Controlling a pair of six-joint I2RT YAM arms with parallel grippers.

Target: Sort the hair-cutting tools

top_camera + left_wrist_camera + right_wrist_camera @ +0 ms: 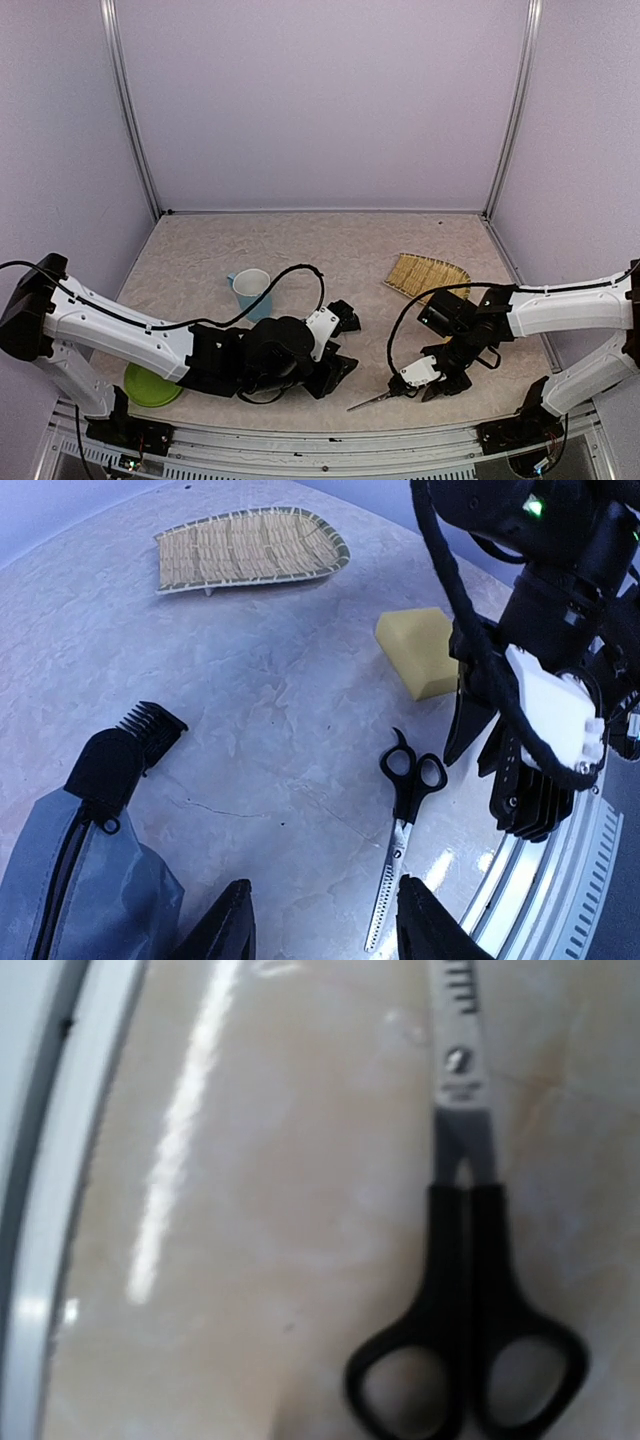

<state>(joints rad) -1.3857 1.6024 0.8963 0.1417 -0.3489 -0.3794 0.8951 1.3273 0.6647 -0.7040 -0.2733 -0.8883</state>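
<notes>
One pair of scissors (405,815) with black loop handles and a toothed steel blade lies flat on the table near the front edge (372,401) (465,1260). My left gripper (328,920) (337,368) is open and well above the table, with the blade tip just inside its right finger and nothing held. My right gripper (472,780) (438,388) hangs right beside the handle loops, its two fingers a little apart and gripping nothing. Its fingers do not show in the right wrist view. A black comb-toothed piece (125,748) (345,316) is the head of a grey hair clipper.
A yellow sponge (425,650) lies behind the right gripper. A woven tray (428,275) (250,545) sits at the back right. A light-blue cup (250,290) stands behind the left arm, and a green plate (150,385) lies at the front left. The table's metal front rail (560,880) runs close by.
</notes>
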